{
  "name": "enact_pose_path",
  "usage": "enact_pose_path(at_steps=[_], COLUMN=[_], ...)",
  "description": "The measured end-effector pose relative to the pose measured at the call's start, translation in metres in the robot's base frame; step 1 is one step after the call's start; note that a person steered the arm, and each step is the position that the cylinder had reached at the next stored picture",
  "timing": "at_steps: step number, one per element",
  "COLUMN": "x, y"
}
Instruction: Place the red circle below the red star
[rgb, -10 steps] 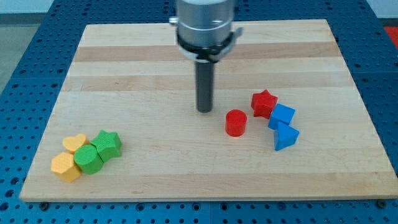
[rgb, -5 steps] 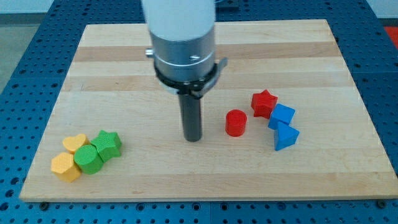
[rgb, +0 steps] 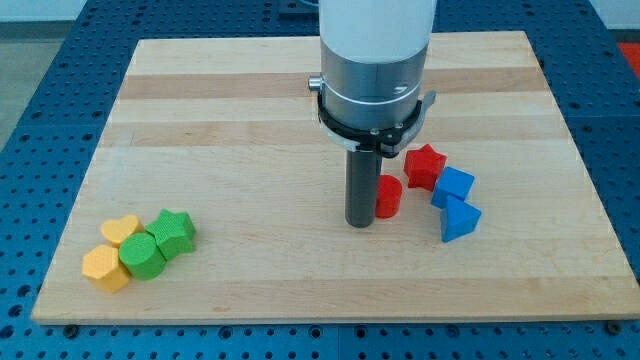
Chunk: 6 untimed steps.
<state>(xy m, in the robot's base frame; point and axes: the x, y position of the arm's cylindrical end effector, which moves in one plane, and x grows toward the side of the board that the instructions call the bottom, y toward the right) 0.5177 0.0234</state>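
Resting at the left flank of the small red plastic circle (rgb: 388, 197) right of frame centre, my tip (rgb: 360, 224), a bare rod end effector grasping nothing, should nudge it rightward and slightly down, under the red plastic star (rgb: 425, 166), sparing the blue blocks (rgb: 455, 203)

Bright, even overhead light, sharp focus throughout, only soft short shadows beside the blocks, no glare.

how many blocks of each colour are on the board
red: 2, the red circle and the red star
blue: 2, at and
green: 2, a green star and a green circle
yellow: 2, a yellow heart and a yellow hexagon
total: 8
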Motion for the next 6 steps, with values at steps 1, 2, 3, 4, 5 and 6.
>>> enact_pose_path(at_steps=[1, 2, 3, 4, 5, 6], x=[-0.019, -0.023, -0.023, -0.023, -0.023, -0.023], y=[-0.008, -0.008, -0.004, 0.007, 0.018, 0.021])
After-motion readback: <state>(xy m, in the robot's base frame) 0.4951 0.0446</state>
